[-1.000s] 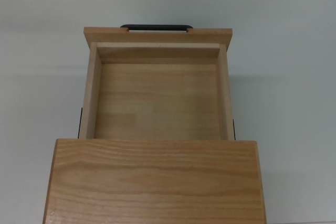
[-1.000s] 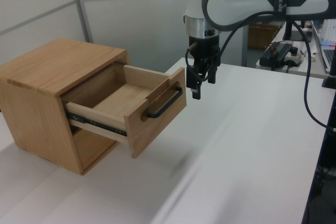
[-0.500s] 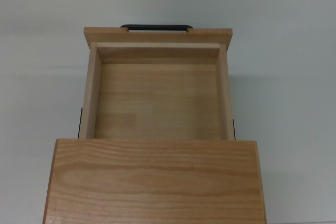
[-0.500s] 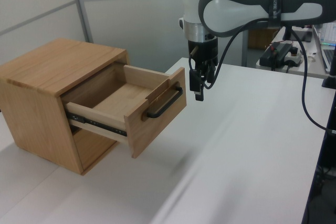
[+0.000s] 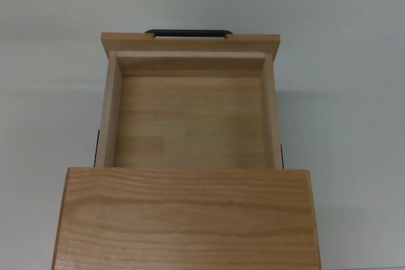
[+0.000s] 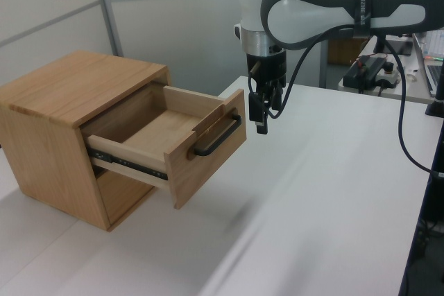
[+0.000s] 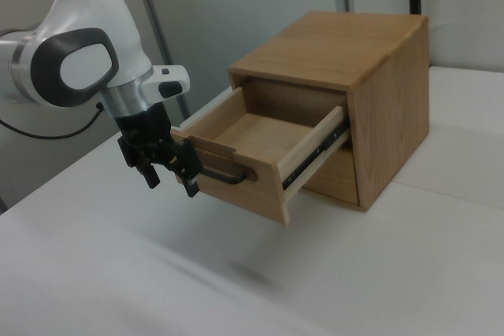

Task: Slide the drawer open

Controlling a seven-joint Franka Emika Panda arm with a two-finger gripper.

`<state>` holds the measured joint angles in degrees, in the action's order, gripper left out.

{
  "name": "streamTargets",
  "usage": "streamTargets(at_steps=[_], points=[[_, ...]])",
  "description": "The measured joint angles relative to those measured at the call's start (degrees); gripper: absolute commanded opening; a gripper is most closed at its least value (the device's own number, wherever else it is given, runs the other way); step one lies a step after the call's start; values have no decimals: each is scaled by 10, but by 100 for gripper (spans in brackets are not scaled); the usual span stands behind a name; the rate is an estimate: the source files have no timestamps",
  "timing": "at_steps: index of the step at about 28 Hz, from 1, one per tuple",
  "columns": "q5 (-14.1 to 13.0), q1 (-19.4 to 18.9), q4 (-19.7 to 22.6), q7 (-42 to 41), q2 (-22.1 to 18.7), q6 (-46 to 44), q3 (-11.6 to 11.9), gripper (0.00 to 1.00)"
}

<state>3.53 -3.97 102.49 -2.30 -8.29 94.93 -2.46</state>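
Drawer [image 5: 190, 121] is sitting pulled well out of the wooden cabinet [image 6: 66, 116], its pale inner walls and bare floor showing in the top view. Its wider front panel is standing clear of the cabinet face, and the black bar handle [image 6: 218, 136] is running across that panel. A dark slide rail [image 7: 319, 151] is showing along the drawer's side in the right view. The cabinet is resting on a white table [image 6: 326, 192].

The gripper [image 7: 169, 175] is hanging in the air just in front of the handle, pointing down and holding nothing. In the right view its two fingers [image 7: 150, 177] are standing apart, with open space between them, and they are not touching the handle. The white arm [image 6: 333, 8] is reaching in from the left view's right, with a black cable [image 6: 406, 129] drooping from it.
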Motion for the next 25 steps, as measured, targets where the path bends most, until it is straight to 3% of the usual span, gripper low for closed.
streamTargets(at_steps=[25], points=[[0, 0, -13, -4, 0, 0, -5, 100]])
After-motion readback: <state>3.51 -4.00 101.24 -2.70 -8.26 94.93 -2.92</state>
